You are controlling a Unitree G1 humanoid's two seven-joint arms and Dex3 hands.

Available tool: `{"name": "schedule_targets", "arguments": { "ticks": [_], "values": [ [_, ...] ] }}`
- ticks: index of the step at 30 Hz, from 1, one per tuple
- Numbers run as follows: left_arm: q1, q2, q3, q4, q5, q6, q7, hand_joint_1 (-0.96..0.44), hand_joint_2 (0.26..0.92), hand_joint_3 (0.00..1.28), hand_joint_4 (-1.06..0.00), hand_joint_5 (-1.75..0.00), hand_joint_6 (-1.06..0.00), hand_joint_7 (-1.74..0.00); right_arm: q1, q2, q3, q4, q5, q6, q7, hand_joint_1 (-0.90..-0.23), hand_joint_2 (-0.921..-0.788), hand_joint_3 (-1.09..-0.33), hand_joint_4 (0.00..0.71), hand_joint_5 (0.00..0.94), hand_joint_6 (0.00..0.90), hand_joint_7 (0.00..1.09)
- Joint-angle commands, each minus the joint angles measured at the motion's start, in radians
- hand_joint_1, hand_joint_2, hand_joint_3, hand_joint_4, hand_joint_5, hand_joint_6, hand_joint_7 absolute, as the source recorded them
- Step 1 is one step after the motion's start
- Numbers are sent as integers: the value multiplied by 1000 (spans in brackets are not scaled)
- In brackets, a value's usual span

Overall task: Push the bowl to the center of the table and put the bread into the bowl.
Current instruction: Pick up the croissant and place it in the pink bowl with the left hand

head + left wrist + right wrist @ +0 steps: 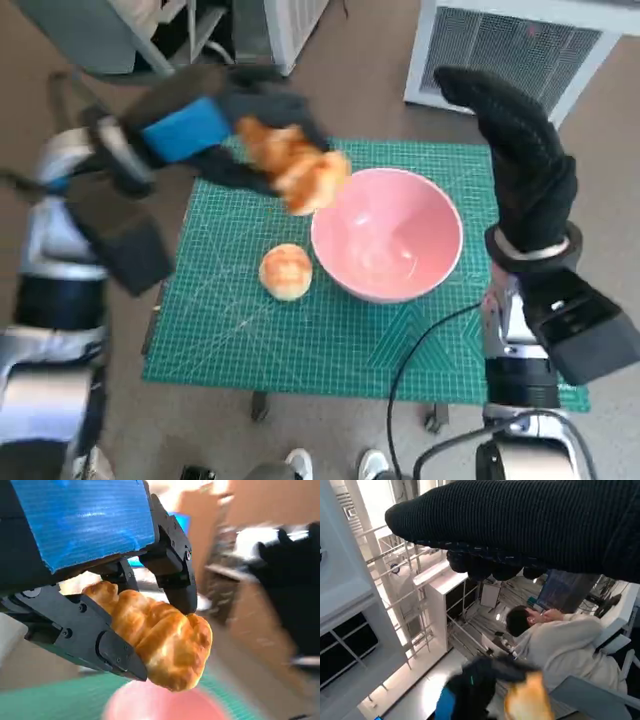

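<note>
The left hand [215, 135] grasps a golden bread [300, 165] just above the pink bowl's [387, 240] rim, while the gloved right hand [525, 160] is held up empty, fingers extended

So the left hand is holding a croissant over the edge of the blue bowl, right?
Not quite: the bowl is pink, not blue, as the head view shows. The rest holds: the left hand holds a croissant over its edge.

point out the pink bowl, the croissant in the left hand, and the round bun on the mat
pink bowl [430, 215], head view, on its far right rim.
croissant [165, 640], left wrist view, on its golden middle.
round bun [285, 270], head view, on its top crust.
</note>
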Motion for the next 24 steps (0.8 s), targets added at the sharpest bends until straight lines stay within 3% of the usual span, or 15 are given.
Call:
{"name": "schedule_targets", "arguments": {
  "ticks": [1, 10, 24],
  "values": [
    [-91, -79, -51, 161, 63, -69, 30, 3, 877, 22, -764, -1041, -846, -973, 32, -12, -8, -15, -9, 11, -17, -605, -921, -697, 314, 1, 52, 630],
    [-211, -181, -141, 374, 206, -78, 104, 1, 919, 50, -649, -1150, -711, -1132, 53, -24, -12, -51, -24, 20, -37, -593, -921, -700, 314, 1, 52, 631],
    [-268, -289, -257, 570, 375, -44, 242, 1, 921, 96, -582, -1175, -671, -1216, 75, -37, -18, -92, -39, 31, -68, -596, -921, -707, 320, 3, 52, 630]
  ]
}}
